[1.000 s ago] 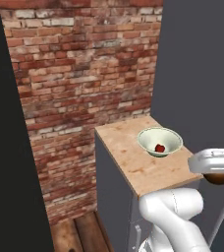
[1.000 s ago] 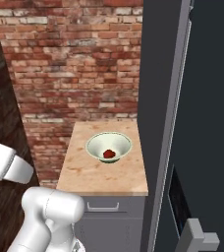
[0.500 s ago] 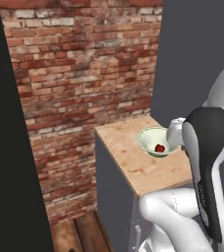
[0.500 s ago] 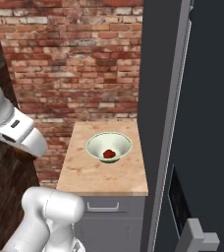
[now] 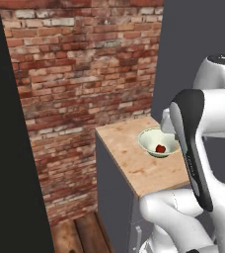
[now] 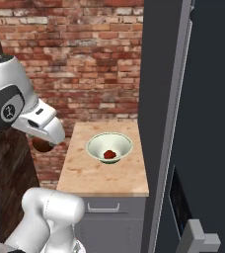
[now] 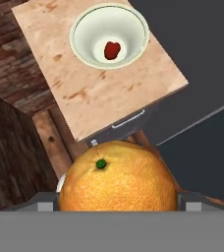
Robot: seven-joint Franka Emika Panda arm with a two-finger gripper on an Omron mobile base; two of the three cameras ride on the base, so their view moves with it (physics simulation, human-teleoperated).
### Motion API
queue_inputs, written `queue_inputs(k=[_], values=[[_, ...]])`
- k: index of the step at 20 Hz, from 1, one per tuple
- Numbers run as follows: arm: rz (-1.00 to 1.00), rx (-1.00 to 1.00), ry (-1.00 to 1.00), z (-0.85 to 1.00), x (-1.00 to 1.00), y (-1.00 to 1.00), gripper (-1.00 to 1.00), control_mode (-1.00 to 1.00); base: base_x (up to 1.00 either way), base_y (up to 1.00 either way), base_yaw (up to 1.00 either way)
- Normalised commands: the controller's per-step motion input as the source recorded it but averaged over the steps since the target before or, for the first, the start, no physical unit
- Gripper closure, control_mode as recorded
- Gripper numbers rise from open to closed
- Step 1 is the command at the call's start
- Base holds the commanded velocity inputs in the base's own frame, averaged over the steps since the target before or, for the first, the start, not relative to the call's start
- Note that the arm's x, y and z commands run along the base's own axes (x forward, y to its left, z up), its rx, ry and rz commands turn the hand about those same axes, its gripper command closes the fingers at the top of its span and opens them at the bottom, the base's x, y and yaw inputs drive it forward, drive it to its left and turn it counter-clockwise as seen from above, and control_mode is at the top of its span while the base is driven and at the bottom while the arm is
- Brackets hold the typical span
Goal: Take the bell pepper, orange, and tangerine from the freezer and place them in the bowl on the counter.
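Observation:
In the hand view my gripper (image 7: 118, 205) is shut on a large round orange (image 7: 118, 184) with a green stem dot, which hides the fingertips. From the right base view the gripper (image 6: 44, 142) hangs left of the counter (image 6: 94, 174), with the orange (image 6: 42, 146) under the hand. The pale bowl (image 6: 93, 143) (image 5: 150, 136) (image 7: 79, 30) stands on the counter below and ahead of the hand. A small red bell pepper (image 6: 110, 154) (image 5: 160, 148) (image 7: 112, 50) lies in it. The dark freezer (image 6: 166, 123) rises right of the counter. The tangerine is out of view.
A red brick wall (image 6: 80, 59) backs the counter (image 5: 129, 160). The counter's grey cabinet has a metal bar handle (image 7: 128, 119). The freezer door (image 6: 215, 128) stands at the far right. Wooden floor (image 5: 80, 234) lies left of the cabinet, and the arm's big link (image 5: 191, 148) stands by the bowl.
The arm has swung up from low beside the base. The hand with the orange has risen and come closer to the counter; the bowl and bell pepper have stayed put.

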Motion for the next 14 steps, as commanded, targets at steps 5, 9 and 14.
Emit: queue_inputs(k=[5,9,14], values=[[0.00,0.00,0.03,-0.33,0.78,-0.21,1.00,-1.00,0.00,0.00,0.00],[0.00,0.00,0.02,-0.49,0.88,-0.26,1.00,-1.00,0.00,0.00,0.00],[0.00,0.00,0.03,-0.58,0.99,-0.20,1.00,-1.00,0.00,0.00,0.00]])
